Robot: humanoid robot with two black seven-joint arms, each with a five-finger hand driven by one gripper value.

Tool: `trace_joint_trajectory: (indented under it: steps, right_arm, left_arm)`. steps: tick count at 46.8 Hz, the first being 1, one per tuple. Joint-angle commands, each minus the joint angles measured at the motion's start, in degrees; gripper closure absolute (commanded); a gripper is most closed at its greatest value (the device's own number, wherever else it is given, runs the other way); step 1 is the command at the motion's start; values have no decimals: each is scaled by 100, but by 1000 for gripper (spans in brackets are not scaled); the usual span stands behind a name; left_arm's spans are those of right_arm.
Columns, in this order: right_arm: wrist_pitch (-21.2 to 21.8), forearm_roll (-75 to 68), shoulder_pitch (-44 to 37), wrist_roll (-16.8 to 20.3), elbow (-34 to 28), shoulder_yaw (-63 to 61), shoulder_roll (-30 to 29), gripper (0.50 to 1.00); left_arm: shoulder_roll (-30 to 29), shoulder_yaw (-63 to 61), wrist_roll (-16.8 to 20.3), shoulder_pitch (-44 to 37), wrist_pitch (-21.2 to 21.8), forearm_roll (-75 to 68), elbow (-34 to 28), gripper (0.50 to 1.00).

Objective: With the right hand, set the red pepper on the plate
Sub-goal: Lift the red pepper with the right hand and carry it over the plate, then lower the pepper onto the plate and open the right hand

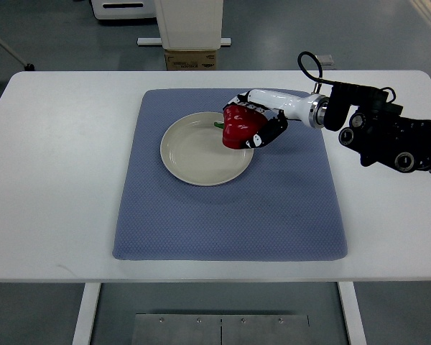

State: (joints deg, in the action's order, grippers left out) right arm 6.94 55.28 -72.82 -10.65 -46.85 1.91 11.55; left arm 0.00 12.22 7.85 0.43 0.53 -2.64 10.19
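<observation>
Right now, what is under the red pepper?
The red pepper, gripped by the right hand, sits over the plate rim on the blue mat. Contact underneath is hidden.

I am seeing a glossy red pepper (237,128) with a small green stem, showing against a plain cream plate (194,154). The right hand (262,122) is showing white shells with black finger joints, and its arm is turning black past a silver wrist ring. The mat (230,215) is looking slate blue with a fine dotted weave. The table (57,165) is reading plain white, the floor grey-green.
</observation>
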Motion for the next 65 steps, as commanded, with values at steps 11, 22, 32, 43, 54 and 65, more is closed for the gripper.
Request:
trace_joint_trajectory:
  steps: [11,22,32,43,54,65]
  right_arm:
    - [-17,-299,-4,257,536,-7,-908,1000]
    - [-219,-703,13,582,607,-42,-1155,1000]
    - [-430,-914,171,837,607,-226,-1155,1000]
    - [-439,-914,321,951,607,-314,-1155,1000]
    - [-500,-905,400,942,607,-314,-1155,1000]
    - [-685,-905,470,890,598,-314,-1155,706]
  left_arm:
    - [0,0,-3,1,0,0,0,500]
    - [0,0,6,1,0,0,0,500]
    - [0,0,-3,1,0,0,0,500]
    - [0,0,6,1,0,0,0,500]
    - [0,0,-3,1,0,0,0,500]
    - [0,0,-3,1,0,0,0,500]
